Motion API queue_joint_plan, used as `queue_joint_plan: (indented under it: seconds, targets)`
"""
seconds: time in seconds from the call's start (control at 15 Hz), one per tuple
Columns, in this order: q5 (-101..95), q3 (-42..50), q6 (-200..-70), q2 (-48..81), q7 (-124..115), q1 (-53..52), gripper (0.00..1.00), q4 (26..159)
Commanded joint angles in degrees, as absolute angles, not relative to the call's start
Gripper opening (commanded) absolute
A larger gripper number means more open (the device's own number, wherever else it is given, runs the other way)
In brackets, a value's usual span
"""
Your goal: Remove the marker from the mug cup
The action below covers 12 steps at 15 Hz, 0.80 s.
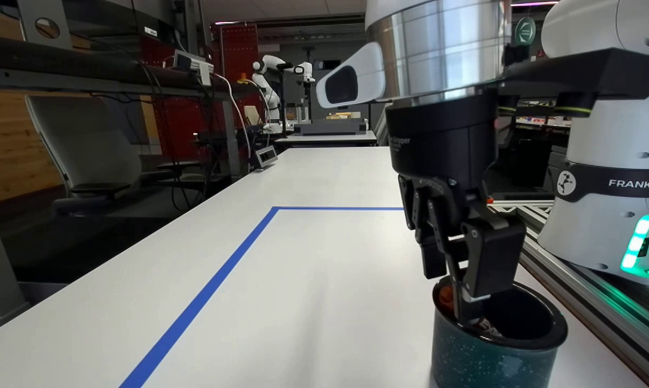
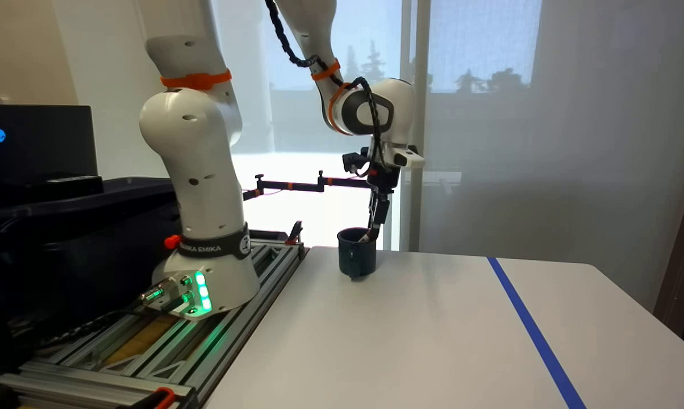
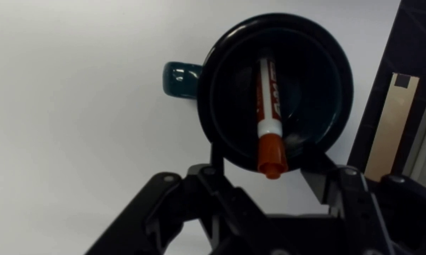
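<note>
Leaning inside the mug cup (image 3: 312, 88), the marker (image 3: 269, 117) lies, in the wrist view, between the two fingers (image 3: 315, 182) of the gripper (image 3: 265, 156), which stand spread, with a gap seen on either side of the orange-red cap (image 3: 271, 150). The cap points toward the gripper and overlaps the rim; the lettered barrel runs away from it, down into the dark interior, where its far end fades from sight.

In an exterior view, the gripper (image 1: 453, 291) points down at the mouth of the mug cup. A dark fingertip crosses in front of the marker: the cap (image 1: 446, 297) shows to one side, near the rim, and some lettered barrel (image 1: 487, 326) to the other.

In an exterior view, the mug cup (image 2: 357, 260) stands upright near the edge of the white table (image 2: 421, 329). A small pale piece of the marker (image 2: 365, 236) shows at the rim, just beside the fingertips; I cannot tell the spread of the jaws from there.
</note>
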<state>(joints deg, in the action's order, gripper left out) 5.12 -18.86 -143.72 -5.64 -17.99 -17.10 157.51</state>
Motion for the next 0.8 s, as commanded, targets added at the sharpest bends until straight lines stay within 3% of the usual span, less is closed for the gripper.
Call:
queue_joint_plan:
  seconds: [0.0,0.4,0.73]
  targets:
    - [6.3,-18.8,-139.4,-7.6,-18.1,-17.7,0.68,157.5]
    - [8.0,-18.7,-139.4,-7.7,-16.8,-17.9,0.72,157.4]
    - [9.6,-18.9,-139.6,-7.2,-16.6,-18.2,0.60,157.3]
